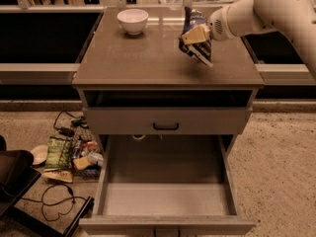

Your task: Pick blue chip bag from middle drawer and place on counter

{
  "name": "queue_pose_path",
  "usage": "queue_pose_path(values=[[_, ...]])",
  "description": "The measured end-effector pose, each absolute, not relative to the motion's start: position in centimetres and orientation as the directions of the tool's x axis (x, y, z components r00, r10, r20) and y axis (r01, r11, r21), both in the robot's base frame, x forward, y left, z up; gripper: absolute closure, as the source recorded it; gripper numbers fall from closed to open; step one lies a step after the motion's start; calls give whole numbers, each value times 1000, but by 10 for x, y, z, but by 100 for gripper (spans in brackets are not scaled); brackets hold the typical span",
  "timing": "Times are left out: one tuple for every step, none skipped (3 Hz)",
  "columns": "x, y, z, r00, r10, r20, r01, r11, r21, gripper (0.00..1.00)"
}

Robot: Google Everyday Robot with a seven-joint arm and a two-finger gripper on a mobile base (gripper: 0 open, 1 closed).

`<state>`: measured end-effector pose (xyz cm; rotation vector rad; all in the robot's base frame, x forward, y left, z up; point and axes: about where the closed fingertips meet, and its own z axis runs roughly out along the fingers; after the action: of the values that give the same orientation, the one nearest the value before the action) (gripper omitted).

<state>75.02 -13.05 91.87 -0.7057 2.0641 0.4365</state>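
The blue chip bag (196,18) is dark blue and crinkly, and it hangs tilted in my gripper (195,35) over the right part of the counter (143,56). The gripper is opening at the bag's middle, with my pale arm reaching in from the upper right. The bag's lower corner is close to the counter's surface; I cannot tell whether it touches. The middle drawer (165,184) is pulled out wide at the bottom of the view, and its pale floor is bare.
A white bowl (132,19) stands at the counter's back left. A closed drawer front with a black handle (165,126) sits under the counter. A green bag (59,152), other packets and cables lie on the floor at left, beside a black object (12,181).
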Motion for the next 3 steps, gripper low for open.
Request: queue_pose_path(values=[[751, -129, 916, -448, -319, -835, -631, 774, 43, 58], [751, -126, 914, -449, -320, -834, -634, 772, 45, 35], [752, -123, 911, -451, -322, -832, -638, 769, 49, 4]])
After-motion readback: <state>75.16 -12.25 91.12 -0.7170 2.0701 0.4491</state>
